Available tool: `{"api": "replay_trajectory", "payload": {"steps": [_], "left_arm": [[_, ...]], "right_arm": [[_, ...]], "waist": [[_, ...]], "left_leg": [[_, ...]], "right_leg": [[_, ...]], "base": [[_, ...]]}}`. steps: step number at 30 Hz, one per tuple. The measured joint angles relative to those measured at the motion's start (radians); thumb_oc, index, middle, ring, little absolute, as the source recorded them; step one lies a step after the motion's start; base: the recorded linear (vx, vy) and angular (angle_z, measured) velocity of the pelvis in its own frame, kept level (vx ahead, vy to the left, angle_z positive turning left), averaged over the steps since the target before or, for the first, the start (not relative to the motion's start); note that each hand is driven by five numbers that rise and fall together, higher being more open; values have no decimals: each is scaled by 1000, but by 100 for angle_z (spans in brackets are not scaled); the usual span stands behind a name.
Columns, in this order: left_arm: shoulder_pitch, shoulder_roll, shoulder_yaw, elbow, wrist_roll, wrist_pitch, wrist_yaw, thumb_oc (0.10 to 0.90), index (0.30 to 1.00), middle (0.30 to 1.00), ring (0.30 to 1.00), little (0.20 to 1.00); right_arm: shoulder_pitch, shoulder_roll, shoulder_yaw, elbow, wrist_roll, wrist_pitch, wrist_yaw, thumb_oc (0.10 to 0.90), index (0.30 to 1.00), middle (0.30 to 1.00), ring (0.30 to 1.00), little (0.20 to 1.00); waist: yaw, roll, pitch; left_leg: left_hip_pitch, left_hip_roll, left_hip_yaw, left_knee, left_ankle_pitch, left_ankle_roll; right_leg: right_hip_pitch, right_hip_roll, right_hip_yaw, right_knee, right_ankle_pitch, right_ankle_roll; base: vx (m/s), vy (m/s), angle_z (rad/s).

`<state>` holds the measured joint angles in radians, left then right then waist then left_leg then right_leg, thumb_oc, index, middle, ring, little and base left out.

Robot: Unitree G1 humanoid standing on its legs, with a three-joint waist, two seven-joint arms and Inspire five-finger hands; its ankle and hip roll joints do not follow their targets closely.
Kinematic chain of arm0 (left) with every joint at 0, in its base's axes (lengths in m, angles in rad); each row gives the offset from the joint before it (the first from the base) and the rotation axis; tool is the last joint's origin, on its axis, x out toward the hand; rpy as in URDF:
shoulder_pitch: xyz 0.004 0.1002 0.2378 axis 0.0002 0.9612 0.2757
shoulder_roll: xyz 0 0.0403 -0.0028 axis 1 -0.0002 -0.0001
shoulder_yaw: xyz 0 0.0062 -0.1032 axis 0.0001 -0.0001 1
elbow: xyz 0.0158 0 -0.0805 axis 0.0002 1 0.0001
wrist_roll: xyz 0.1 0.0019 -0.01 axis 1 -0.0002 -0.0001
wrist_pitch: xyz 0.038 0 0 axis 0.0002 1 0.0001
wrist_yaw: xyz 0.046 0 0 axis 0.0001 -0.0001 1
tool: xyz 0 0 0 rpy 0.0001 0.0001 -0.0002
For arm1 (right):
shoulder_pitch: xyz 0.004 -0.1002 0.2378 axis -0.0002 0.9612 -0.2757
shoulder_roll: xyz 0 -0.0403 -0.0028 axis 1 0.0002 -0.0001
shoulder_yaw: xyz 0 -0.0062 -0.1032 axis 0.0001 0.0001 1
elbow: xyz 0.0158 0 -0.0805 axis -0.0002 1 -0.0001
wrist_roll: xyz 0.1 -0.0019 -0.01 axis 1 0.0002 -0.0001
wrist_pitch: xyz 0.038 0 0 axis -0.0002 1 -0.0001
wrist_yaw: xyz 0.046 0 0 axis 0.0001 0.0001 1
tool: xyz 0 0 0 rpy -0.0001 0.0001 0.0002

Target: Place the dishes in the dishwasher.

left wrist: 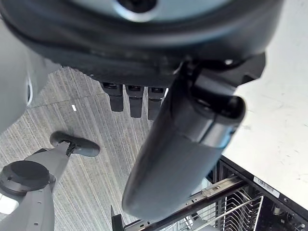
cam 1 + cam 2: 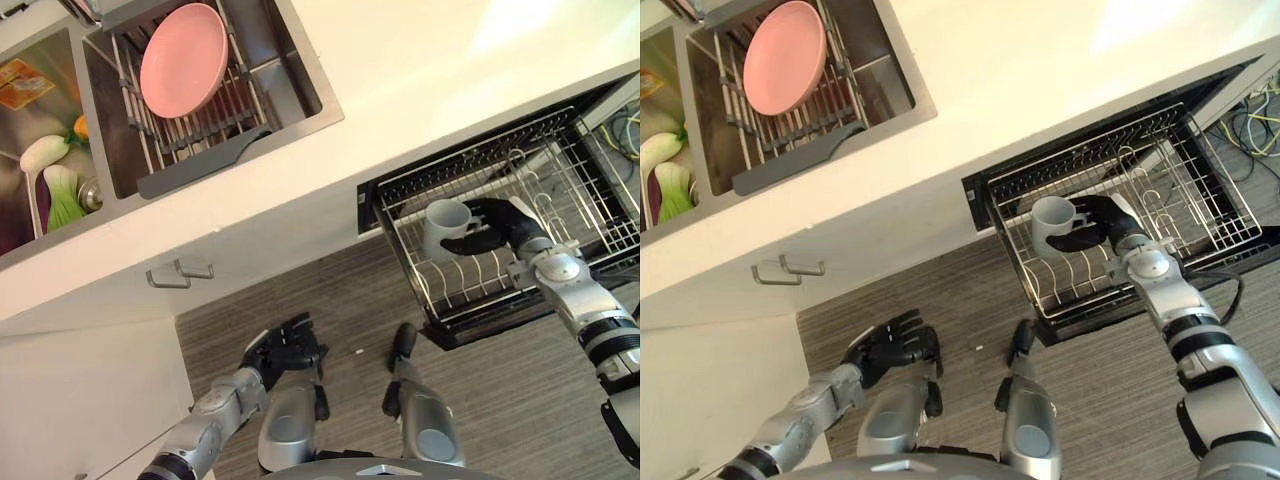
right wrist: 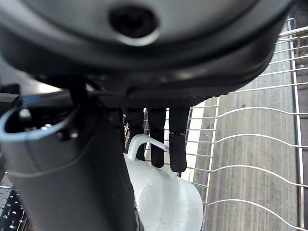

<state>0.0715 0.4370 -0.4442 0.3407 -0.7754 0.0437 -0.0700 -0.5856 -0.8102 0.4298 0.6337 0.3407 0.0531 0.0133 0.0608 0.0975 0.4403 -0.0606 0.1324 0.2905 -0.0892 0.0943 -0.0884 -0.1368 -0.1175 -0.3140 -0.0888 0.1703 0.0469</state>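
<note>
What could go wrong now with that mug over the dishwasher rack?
The right hand holds the white mug roughly upright above the rack, but it may settle tilted on the upright wires or roll. The fingers lie by its handle and could snag when pulling away.

You can't see the mug's [image 2: 444, 228] far side behind the right hand [image 2: 490, 228]; the dishwasher rack [image 2: 575, 175] is in view beyond it.
</note>
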Motion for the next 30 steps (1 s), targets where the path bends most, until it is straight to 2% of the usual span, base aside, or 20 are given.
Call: {"api": "replay_trajectory", "payload": {"steps": [3, 4, 5, 6, 11, 15, 18, 21, 23, 25, 26, 27, 28, 30], "left_arm": [[-14, -17, 6, 2, 0, -9, 0, 800, 900, 900, 900, 900], [-15, -19, 6, 1, 0, -13, 0, 800, 900, 900, 900, 900], [-15, -19, 6, 1, 0, -13, 0, 800, 900, 900, 900, 900], [-17, -21, 6, 6, 0, -13, 0, 800, 900, 900, 900, 900], [-18, -39, 43, 39, 40, -14, 27, 800, 900, 900, 900, 900], [-21, -46, 79, 106, 91, -20, 41, 800, 900, 900, 900, 900], [-22, -51, 97, 179, 161, -20, 44, 800, 900, 900, 900, 900], [-24, -113, 157, 284, 241, -26, 54, 800, 900, 900, 900, 900], [-22, -137, 178, 341, 282, -27, 64, 800, 900, 900, 900, 900], [-30, -160, 189, 427, 346, -27, 79, 800, 900, 900, 900, 900], [-43, -182, 206, 487, 372, -30, 86, 800, 900, 900, 900, 900], [-43, -182, 206, 487, 372, -30, 86, 800, 900, 900, 900, 900], [-40, -205, 229, 524, 397, -30, 98, 800, 900, 900, 900, 900], [-42, -244, 275, 578, 433, -39, 121, 800, 900, 900, 900, 900]], "right_arm": [[-51, 20, 33, 2, -28, 8, 18, 400, 300, 300, 300, 300], [-63, 29, 33, 0, -30, 8, 23, 590, 585, 585, 585, 585], [-63, 29, 33, 0, -30, 8, 23, 590, 585, 585, 585, 585], [-70, 34, 37, 2, -31, 9, 24, 800, 900, 900, 900, 900], [-72, 59, 26, 3, -101, 22, 15, 800, 900, 900, 900, 900], [-52, 58, 16, -64, -146, 35, 4, 800, 900, 900, 900, 900], [-2, 58, -35, -138, -162, 37, 1, 800, 900, 900, 900, 900], [135, 79, -165, -287, -180, 41, -9, 800, 900, 900, 900, 900], [206, 81, -193, -385, -180, 38, -13, 800, 900, 900, 900, 900], [308, 152, -275, -484, -181, 8, -41, 800, 900, 900, 900, 900], [386, 244, -360, -540, -182, -11, -63, 800, 900, 900, 900, 900], [386, 244, -360, -540, -182, -11, -63, 800, 900, 900, 900, 900], [443, 309, -380, -585, -181, -32, -97, 800, 900, 900, 900, 900], [573, 388, -398, -664, -164, -55, -110, 800, 900, 900, 900, 900]], "waist": [[1, 0, 0], [5, 0, 0], [5, 0, 0], [5, 0, 0], [2, -4, -2], [-15, -23, -7], [-23, -36, -14], [-27, -42, -19], [-39, -45, -24], [-57, -53, -39], [-60, -51, -54], [-60, -51, -54], [-72, -53, -70], [-85, -48, -98]], "left_leg": [[11, 3, -2, 0, 0, 0], [11, 3, -3, 0, 0, 0], [11, 3, -3, 0, 0, 0], [11, 4, -3, 0, 0, 0], [14, 4, -2, 0, 0, 0], [24, 6, 5, 0, 0, 0], [30, 9, 11, 0, 0, 0], [49, 11, 19, -1, -2, 3], [56, 11, 20, -1, -5, 5], [60, 12, 24, -1, -8, 1], [59, 12, 23, -1, -10, -1], [59, 12, 23, -1, -10, -1], [61, 11, 25, -2, -16, -6], [62, 14, 23, -7, -30, -22]], "right_leg": [[15, 4, -3, -3, -1, -1], [16, 4, -2, -3, -2, -1], [16, 4, -2, -3, -2, -1], [16, 4, -2, -3, -1, -2], [15, 5, 1, 0, 0, -3], [17, 8, 13, 1, 0, -3], [20, 12, 19, 1, 0, -4], [36, 14, 24, -2, -1, -3], [42, 13, 27, -2, -2, -4], [43, 14, 32, -1, -7, 1], [44, 14, 31, -1, -9, 2], [44, 14, 31, -1, -9, 2], [44, 13, 35, -1, -9, 2], [46, 14, 33, -2, -9, 2]], "base": [[-8, 1, 4], [0, 0, 0], [0, 0, 0], [0, 0, 0], [0, 0, 0], [17, 2, -8], [14, 5, -9], [41, -7, -5], [39, 1, -4], [67, -11, -2], [32, -28, 1], [46, -37, -2], [60, -58, -5], [82, -67, 5]]}}
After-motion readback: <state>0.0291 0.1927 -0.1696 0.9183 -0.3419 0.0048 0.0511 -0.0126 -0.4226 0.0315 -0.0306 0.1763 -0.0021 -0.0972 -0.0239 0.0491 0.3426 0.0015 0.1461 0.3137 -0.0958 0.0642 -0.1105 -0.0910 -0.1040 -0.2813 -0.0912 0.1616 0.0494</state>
